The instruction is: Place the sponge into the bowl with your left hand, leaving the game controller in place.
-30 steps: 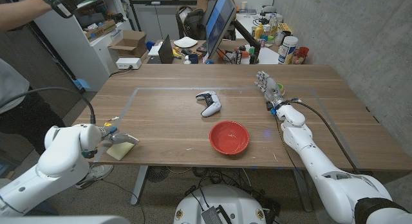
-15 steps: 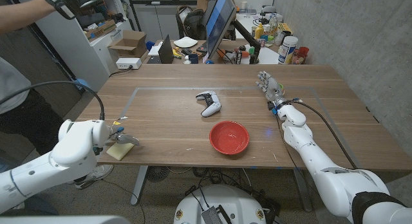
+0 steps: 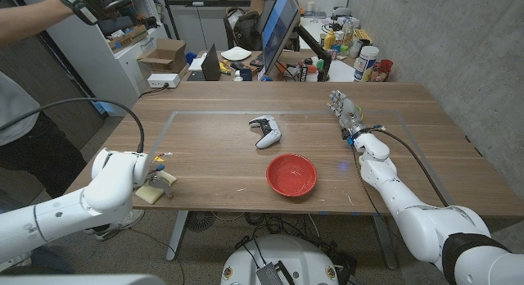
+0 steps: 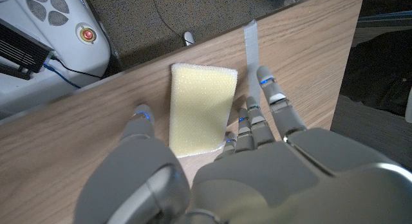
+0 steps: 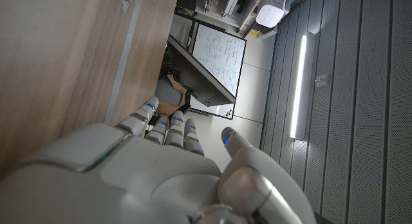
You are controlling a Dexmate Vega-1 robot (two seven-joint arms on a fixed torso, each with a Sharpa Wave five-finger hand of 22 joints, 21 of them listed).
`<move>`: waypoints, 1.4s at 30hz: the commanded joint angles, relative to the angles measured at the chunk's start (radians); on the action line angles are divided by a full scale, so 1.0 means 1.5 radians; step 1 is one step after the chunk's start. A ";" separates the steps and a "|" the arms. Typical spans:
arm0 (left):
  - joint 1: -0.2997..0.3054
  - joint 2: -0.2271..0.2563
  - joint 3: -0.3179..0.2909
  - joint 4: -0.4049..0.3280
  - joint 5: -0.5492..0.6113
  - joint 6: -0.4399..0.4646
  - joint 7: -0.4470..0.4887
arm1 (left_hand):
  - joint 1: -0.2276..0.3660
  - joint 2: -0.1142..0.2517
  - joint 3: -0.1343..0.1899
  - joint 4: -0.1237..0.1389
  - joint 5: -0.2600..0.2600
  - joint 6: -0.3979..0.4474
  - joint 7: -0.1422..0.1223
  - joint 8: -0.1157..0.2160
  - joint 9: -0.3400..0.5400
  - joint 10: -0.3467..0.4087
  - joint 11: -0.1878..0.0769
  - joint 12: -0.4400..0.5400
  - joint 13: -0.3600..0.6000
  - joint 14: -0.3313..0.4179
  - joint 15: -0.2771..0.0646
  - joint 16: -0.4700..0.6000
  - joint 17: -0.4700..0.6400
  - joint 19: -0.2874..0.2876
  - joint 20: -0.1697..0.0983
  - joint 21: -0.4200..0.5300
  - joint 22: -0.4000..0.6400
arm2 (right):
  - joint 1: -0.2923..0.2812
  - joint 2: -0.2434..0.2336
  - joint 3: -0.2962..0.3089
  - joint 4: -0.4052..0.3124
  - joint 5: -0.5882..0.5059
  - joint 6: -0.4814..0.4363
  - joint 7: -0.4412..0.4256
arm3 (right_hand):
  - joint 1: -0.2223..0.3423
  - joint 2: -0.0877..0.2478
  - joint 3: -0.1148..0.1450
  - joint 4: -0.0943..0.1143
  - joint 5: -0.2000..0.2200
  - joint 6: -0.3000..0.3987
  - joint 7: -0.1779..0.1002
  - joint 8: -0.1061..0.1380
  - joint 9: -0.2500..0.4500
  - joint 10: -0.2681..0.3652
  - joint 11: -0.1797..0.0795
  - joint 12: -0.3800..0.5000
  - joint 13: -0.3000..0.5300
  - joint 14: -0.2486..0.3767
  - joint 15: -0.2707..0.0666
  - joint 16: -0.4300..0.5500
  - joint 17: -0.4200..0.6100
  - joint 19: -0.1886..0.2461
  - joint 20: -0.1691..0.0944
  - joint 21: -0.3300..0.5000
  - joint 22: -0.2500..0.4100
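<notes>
Left hand point(image 3: 161, 181) over sponge point(image 3: 151, 192), near-left table point(image 3: 213, 166) edge.
Fingers point(image 4: 278, 102) were spread apart around the sponge, not gripping it. Right hand point(image 3: 344, 110) stood far right, fingers apart, empty. Bowl point(image 3: 291, 174) sat center-near, controller point(image 3: 265, 130) just beyond it.

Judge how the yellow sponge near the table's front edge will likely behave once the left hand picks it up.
The sponge looks porous, so it is probably light and will squash under the left hand. Its flat slab shape should not roll. Its rough surface probably resists slipping.
</notes>
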 commanded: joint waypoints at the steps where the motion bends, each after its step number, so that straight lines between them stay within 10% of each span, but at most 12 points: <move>1: -0.003 -0.042 0.024 0.018 0.130 0.030 -0.054 | 0.074 0.036 0.011 0.008 -0.005 0.046 0.058 0.011 0.003 0.115 -0.024 0.015 0.002 0.136 -0.067 0.020 0.003 0.126 -0.054 0.034 0.002 | 0.021 0.006 0.012 0.040 -0.013 0.020 0.014 | -0.007 0.030 0.003 -0.003 0.003 0.006 0.001 0.007 0.002 0.008 0.002 0.003 0.003 0.004 -0.001 -0.001 0.000 0.006 -0.045 0.006 0.002; 7: 0.052 -0.066 -0.002 0.012 0.197 0.053 0.010 | 0.166 0.164 0.073 0.014 -0.006 0.224 0.060 0.048 0.007 0.285 -0.087 0.034 0.002 0.306 -0.132 0.033 0.002 0.239 -0.111 0.083 0.007 | 0.023 0.005 0.017 0.042 -0.017 0.022 0.018 | -0.007 0.031 0.004 -0.004 0.004 0.007 0.000 0.007 0.002 0.008 0.001 0.002 0.003 0.006 -0.002 -0.001 0.000 0.006 -0.045 0.005 0.002; 12: 0.079 -0.092 -0.032 0.010 0.219 0.054 0.020 | 0.230 0.211 0.158 0.022 -0.022 0.418 0.052 0.074 0.015 0.395 -0.130 0.054 0.001 0.430 -0.162 0.028 0.002 0.300 -0.133 0.133 0.014 | 0.023 0.004 0.021 0.044 -0.015 0.022 0.026 | -0.007 0.030 0.004 -0.004 0.004 0.009 -0.001 0.007 0.002 0.009 0.001 0.002 0.003 0.006 -0.003 -0.001 0.000 0.007 -0.046 0.005 0.002; 22: 0.116 -0.133 -0.073 0.013 0.283 0.008 0.007 | 0.268 0.215 0.243 0.058 -0.045 0.561 0.034 0.091 0.030 0.497 -0.136 0.074 0.002 0.531 -0.164 0.033 0.007 0.328 -0.151 0.184 0.023 | 0.013 0.000 0.028 0.030 -0.015 0.019 0.023 | -0.008 0.029 0.004 -0.004 0.004 0.010 -0.001 0.008 0.002 0.011 -0.001 0.002 0.003 0.008 -0.004 -0.001 0.000 0.008 -0.046 0.005 0.002; 42: 0.191 -0.246 -0.192 -0.021 0.366 -0.081 -0.012 | 0.281 0.212 0.266 0.064 -0.055 0.585 0.033 0.090 0.038 0.519 -0.135 0.074 0.002 0.554 -0.163 0.032 0.008 0.333 -0.154 0.203 0.026 | 0.003 -0.001 0.028 0.009 -0.008 0.013 0.027 | -0.009 0.028 0.005 -0.004 0.004 0.011 0.000 0.007 0.003 0.010 0.000 0.001 0.003 0.008 -0.003 -0.002 0.000 0.008 -0.046 0.005 0.002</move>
